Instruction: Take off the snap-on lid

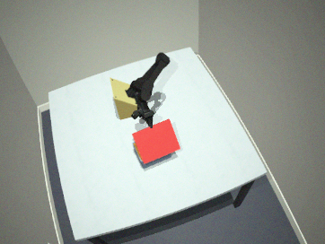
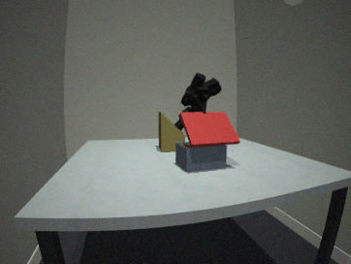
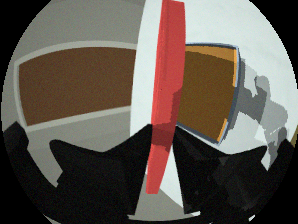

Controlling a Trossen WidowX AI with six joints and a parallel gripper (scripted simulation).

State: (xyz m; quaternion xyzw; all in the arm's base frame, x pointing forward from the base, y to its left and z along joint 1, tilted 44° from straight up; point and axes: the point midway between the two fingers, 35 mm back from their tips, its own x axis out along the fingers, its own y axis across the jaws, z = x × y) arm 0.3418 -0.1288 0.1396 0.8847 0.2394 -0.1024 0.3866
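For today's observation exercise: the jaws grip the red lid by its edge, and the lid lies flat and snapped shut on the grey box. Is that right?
Not quite. The gripper does grip the red lid by its edge, but the lid is tilted and lifted off the grey box, leaving it open. The exterior view shows this.

Top view looks steeply down, exterior low and level across the same table (image 1: 90,197), wrist close behind the tool (image 3: 160,156).
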